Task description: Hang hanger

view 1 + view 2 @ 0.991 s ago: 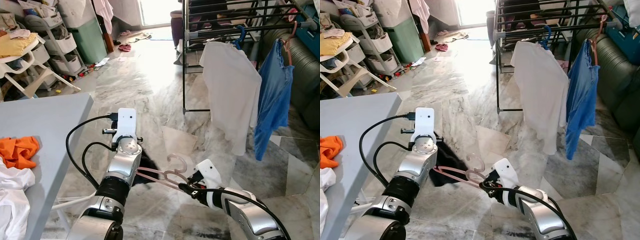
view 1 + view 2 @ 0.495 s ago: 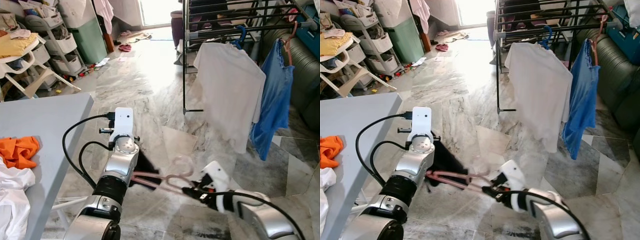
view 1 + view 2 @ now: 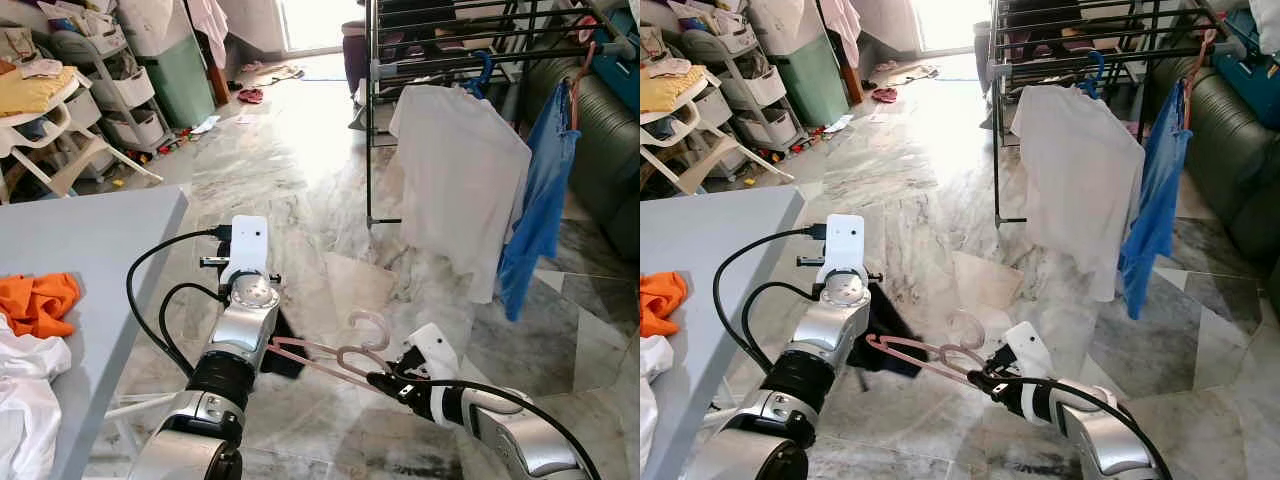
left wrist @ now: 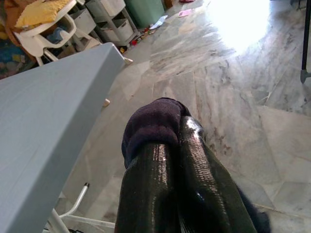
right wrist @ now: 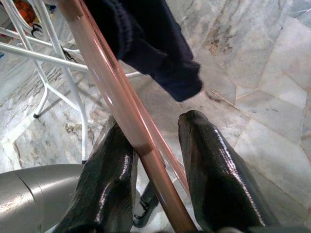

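Hanger (image 3: 325,352) between right gripper (image 3: 378,379) jaws

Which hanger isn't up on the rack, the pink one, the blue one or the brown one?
The pink hanger. It is down low over the floor between the robot's two arms, with the right gripper at it. The blue hanger and brown hanger hang on the drying rack, carrying shirts.

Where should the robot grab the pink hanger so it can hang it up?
Probably the shoulder bar of the pink hanger just below the hook, from the robot's right side, where the right gripper sits. That leaves the curved hook free for the drying rack rail, clear of the dark garment.
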Robot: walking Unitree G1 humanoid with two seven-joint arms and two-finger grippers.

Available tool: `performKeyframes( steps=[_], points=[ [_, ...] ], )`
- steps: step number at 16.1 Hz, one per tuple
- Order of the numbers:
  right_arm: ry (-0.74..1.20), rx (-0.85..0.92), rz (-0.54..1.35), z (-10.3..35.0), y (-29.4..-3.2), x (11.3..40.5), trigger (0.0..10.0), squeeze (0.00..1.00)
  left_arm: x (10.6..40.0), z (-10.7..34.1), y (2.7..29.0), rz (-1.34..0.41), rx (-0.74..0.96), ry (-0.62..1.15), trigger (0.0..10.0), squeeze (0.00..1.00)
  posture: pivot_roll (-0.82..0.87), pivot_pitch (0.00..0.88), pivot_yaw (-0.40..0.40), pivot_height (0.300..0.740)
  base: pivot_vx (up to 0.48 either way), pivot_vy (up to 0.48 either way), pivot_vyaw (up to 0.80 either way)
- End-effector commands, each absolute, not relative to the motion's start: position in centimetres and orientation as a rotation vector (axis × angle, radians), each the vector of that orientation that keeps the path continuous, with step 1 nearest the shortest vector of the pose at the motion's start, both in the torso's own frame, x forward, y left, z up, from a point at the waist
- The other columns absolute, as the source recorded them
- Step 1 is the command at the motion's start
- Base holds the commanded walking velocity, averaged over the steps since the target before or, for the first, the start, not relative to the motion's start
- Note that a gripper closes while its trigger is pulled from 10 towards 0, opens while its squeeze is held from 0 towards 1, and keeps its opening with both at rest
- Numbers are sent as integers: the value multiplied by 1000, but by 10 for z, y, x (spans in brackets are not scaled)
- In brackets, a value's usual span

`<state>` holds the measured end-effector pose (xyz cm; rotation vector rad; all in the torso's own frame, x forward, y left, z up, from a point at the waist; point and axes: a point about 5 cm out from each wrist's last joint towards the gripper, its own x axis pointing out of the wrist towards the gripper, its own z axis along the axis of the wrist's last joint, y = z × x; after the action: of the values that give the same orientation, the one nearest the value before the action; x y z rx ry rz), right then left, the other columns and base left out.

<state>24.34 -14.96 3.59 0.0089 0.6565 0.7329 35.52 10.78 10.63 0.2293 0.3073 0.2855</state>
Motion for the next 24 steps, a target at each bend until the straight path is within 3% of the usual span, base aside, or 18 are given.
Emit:
performKeyframes(
  steps=[1,10,20,24],
  points=[
    [643,3,752,37,-143,246,10000,0,358,117,111,308,242,266,10000,0,-88,0,180,740,0,0,0],
    [657,-65,563,26,-160,266,10000,0,353,120,113,317,228,269,10000,0,-78,0,179,740,0,0,0],
    [639,-54,619,20,-121,294,10000,0,346,126,90,239,225,272,10000,0,-61,0,179,740,0,0,0],
    [646,9,551,20,-112,303,10000,0,339,128,85,214,214,285,10000,0,-67,0,177,740,0,0,0]
  ],
)
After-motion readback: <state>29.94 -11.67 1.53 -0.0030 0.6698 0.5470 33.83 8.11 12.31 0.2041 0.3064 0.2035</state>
